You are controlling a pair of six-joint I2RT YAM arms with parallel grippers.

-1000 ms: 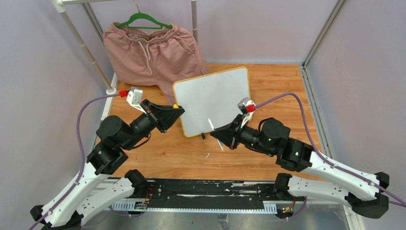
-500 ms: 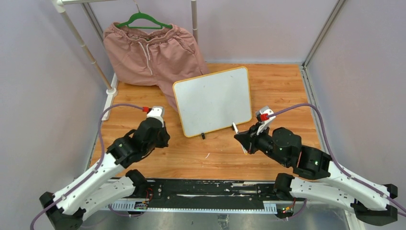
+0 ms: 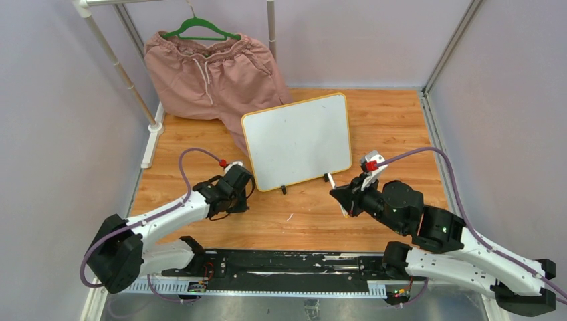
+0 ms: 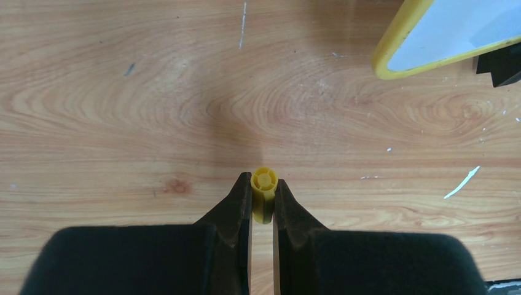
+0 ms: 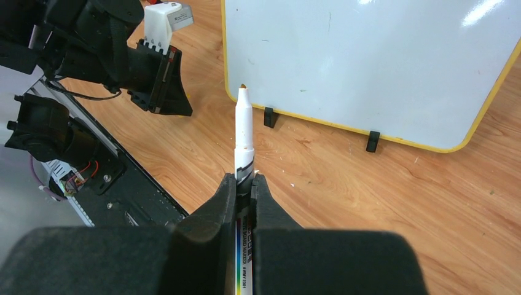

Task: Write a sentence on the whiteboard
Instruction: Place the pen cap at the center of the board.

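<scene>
The whiteboard [image 3: 297, 140] stands tilted on two black clip feet at mid table, with a yellow frame. Its face is blank and no sentence shows. It also shows in the right wrist view [image 5: 381, 61], and its corner shows in the left wrist view [image 4: 418, 37]. My left gripper [image 3: 235, 195] is low over the wood, left of the board's near corner. It [image 4: 264, 187] is shut on a yellow marker cap [image 4: 264, 181]. My right gripper [image 3: 339, 194] is in front of the board's near edge. It [image 5: 245, 184] is shut on a white marker [image 5: 243, 132] whose bare orange tip points at the board.
Pink shorts [image 3: 207, 70] hang on a green hanger from a white rack [image 3: 120, 67] at the back left. Small white scraps [image 3: 289, 217] lie on the wood in front of the board. A black rail [image 3: 281, 264] runs along the near edge. Grey walls close in both sides.
My left arm has drawn back from the board's left edge and dropped low to the table with the cap. My right gripper has moved right and back from the board with the marker.
</scene>
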